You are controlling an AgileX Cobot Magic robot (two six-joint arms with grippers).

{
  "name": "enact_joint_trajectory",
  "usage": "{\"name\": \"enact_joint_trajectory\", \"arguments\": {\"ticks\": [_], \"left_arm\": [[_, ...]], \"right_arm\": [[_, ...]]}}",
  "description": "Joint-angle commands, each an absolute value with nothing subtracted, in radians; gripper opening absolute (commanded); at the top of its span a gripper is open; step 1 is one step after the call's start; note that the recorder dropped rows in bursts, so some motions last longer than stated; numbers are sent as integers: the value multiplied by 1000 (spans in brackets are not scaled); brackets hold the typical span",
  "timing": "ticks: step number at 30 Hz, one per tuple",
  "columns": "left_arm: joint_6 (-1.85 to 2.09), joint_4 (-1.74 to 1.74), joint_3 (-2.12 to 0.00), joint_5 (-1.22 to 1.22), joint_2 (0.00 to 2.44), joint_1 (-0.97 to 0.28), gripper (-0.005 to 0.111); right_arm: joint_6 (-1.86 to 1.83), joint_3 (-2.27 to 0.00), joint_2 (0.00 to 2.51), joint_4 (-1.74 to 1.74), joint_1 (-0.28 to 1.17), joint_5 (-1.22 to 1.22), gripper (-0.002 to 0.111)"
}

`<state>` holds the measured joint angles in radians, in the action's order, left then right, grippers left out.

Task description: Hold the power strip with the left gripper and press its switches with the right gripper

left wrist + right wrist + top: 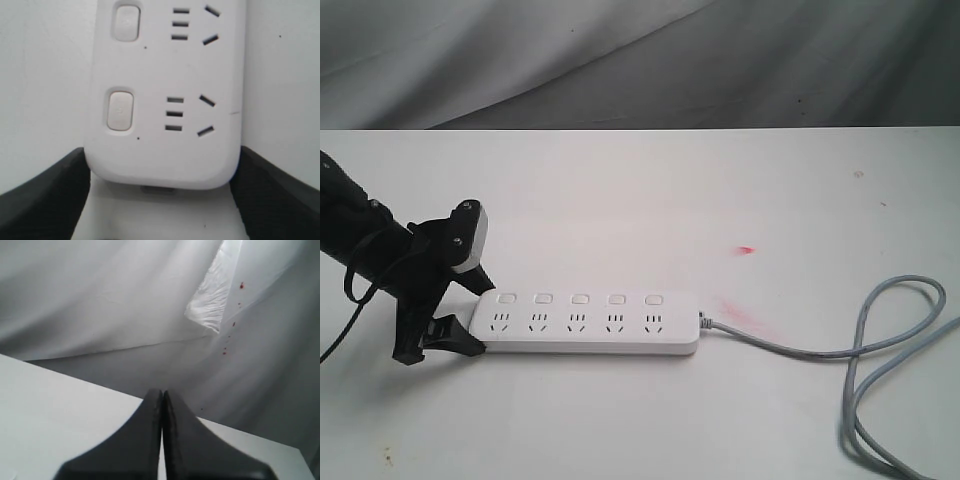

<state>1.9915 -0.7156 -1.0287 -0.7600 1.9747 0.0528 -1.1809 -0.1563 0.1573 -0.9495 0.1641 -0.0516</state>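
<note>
Five switches (580, 299) run in a row along the far long edge of the strip (590, 328), one per socket. Nothing is touching them. The strip lies flat on the table (640, 200), lengthwise across the exterior view. Its cord (810, 352) trails off the right end in a loose loop.

Left gripper (480, 320) straddles the rounded left end, partly open, one finger (50, 200) on each long side. In the wrist view both sit against the plastic, so it looks clamped; how hard can't be read.

Right gripper (162, 396) is outside the exterior view. Its wrist camera shows the fingers pressed together, holding nothing, above the table and aimed at the grey backdrop (100, 300). The strip is not in that view.

Handling, as a judgement:
- The shell is probably light, rigid plastic, smooth and likely to slide on this top.
- A straight-down press shouldn't flex it, but an off-centre push could pivot it about the held end, worst at the switch nearest the cord.
- The side grip at the end is sensible because it leaves every button clear.
- The closed fingertips should make a fair poker for such small buttons.
</note>
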Motion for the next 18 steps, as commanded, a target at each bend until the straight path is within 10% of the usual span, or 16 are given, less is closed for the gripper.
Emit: {"name": "enact_joint_trajectory", "arguments": {"ticks": [1, 18], "left_arm": [[1993, -716, -1036, -762, 1979, 47, 40], [1993, -716, -1036, -762, 1979, 47, 40]], "right_arm": [[-1176, -119, 79, -954, 139, -68, 0], [-97, 0, 79, -130, 139, -86, 0]]}}
